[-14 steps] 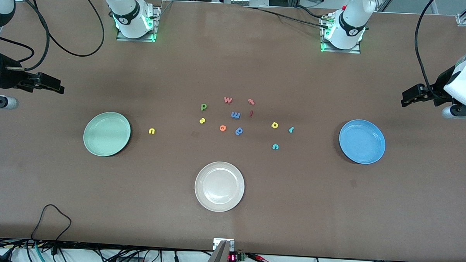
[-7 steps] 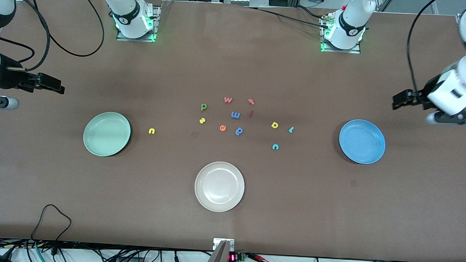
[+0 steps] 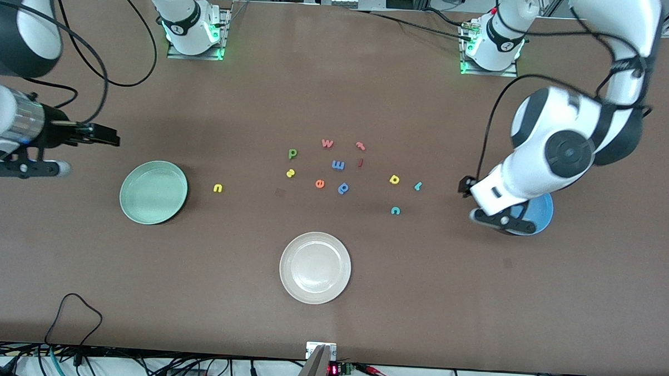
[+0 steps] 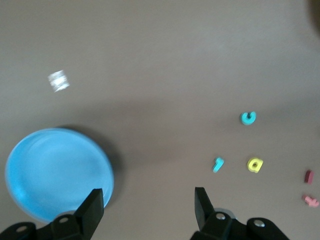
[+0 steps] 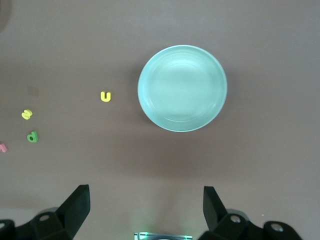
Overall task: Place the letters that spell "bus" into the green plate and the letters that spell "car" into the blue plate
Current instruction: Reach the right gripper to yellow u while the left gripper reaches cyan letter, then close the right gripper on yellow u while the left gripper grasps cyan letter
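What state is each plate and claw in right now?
green plate: empty.
blue plate: empty, partly hidden under the left arm.
cream-white plate: empty.
left claw: open, holding nothing, beside the blue plate.
right claw: open, holding nothing.

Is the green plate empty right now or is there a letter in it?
Empty. The green plate shows only a bare inside, and the yellow u lies on the table beside it.

Both tools (image 4: pixel 145 205) (image 5: pixel 145 207) empty, fingers apart
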Action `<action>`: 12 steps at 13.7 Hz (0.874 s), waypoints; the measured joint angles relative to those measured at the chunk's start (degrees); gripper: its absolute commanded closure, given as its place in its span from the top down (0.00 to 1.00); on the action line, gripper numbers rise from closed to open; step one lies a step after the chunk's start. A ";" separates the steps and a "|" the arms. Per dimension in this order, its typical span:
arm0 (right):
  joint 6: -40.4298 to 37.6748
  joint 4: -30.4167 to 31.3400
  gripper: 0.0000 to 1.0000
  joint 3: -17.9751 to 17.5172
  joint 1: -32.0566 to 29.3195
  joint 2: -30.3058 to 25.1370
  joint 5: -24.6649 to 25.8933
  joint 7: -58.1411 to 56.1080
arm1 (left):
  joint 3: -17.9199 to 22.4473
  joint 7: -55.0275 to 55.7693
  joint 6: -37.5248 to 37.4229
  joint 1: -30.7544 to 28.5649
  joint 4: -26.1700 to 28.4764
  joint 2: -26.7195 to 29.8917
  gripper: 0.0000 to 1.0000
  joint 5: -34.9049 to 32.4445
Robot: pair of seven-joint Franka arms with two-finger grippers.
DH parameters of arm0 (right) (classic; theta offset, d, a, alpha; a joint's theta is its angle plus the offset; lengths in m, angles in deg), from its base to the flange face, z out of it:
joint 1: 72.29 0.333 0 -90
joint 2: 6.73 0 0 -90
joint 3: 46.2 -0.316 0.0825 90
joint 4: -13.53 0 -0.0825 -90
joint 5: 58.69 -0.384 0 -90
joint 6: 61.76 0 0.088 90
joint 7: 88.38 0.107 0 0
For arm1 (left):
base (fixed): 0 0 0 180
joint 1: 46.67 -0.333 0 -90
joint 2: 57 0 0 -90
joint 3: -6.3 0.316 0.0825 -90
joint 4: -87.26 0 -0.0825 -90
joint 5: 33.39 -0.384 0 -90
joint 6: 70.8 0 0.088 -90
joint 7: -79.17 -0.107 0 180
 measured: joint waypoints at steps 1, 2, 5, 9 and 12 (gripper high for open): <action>1.63 0.08 1.00 -0.08 1.23 1.21 0.00 0.08 | -0.06 0.00 -0.01 0.89 -3.48 -3.71 0.65 0.00; 3.83 0.27 1.00 -0.14 2.53 2.54 0.00 0.35 | -0.11 0.23 -0.01 2.09 -6.14 -6.96 0.63 0.01; 11.78 2.52 1.00 -0.24 6.67 7.35 0.04 4.24 | -0.17 5.46 2.48 6.49 -10.03 -14.67 0.63 0.01; 31.77 13.85 1.00 -0.24 9.72 11.10 0.10 9.06 | -0.18 10.25 8.57 8.69 -10.96 -19.89 0.64 0.01; 40.21 19.20 1.00 -0.26 11.93 12.84 0.11 14.06 | -0.20 12.49 10.91 10.03 -11.05 -21.39 0.64 0.69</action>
